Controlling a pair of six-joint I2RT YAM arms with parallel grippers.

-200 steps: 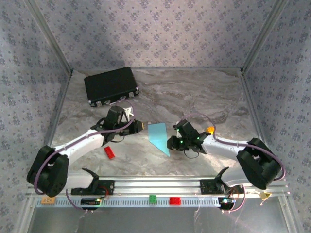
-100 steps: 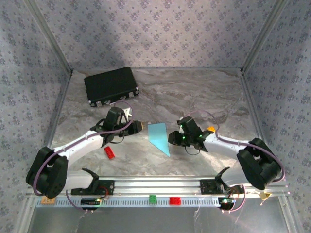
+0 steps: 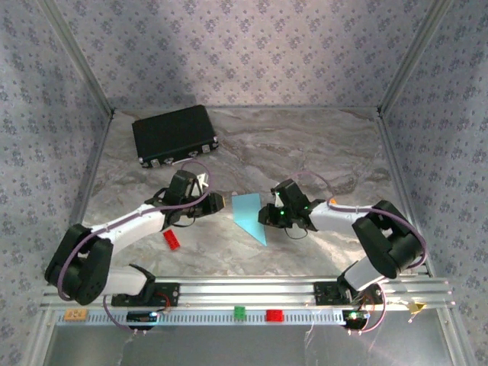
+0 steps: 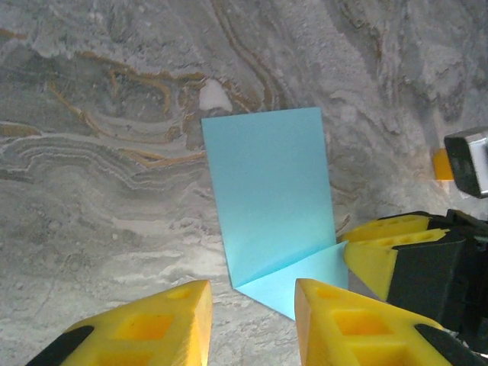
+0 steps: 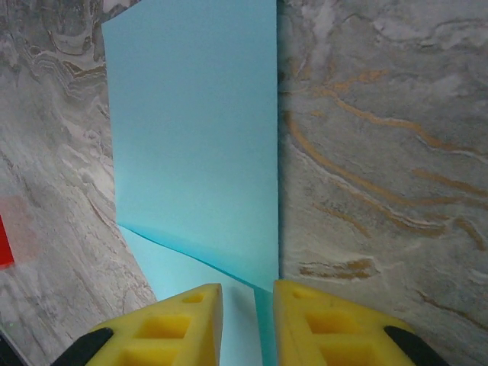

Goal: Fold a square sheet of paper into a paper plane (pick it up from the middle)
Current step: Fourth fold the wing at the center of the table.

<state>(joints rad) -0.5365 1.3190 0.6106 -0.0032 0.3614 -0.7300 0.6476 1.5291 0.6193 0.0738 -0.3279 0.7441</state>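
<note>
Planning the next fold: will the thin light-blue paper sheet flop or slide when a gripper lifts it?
Probably floppy: the thin light-blue paper sheet is folded along a crease. Likely light, so it may slide on the marbled table.

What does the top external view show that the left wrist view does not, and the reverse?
Top external adds: the black case at the back left and the red brick nearer the front. Left wrist adds: the paper's diagonal crease by its near corner, seen past the left gripper's open yellow fingers. Shared: the blue paper lying on the marbled table, with the right gripper at its edge.
</note>
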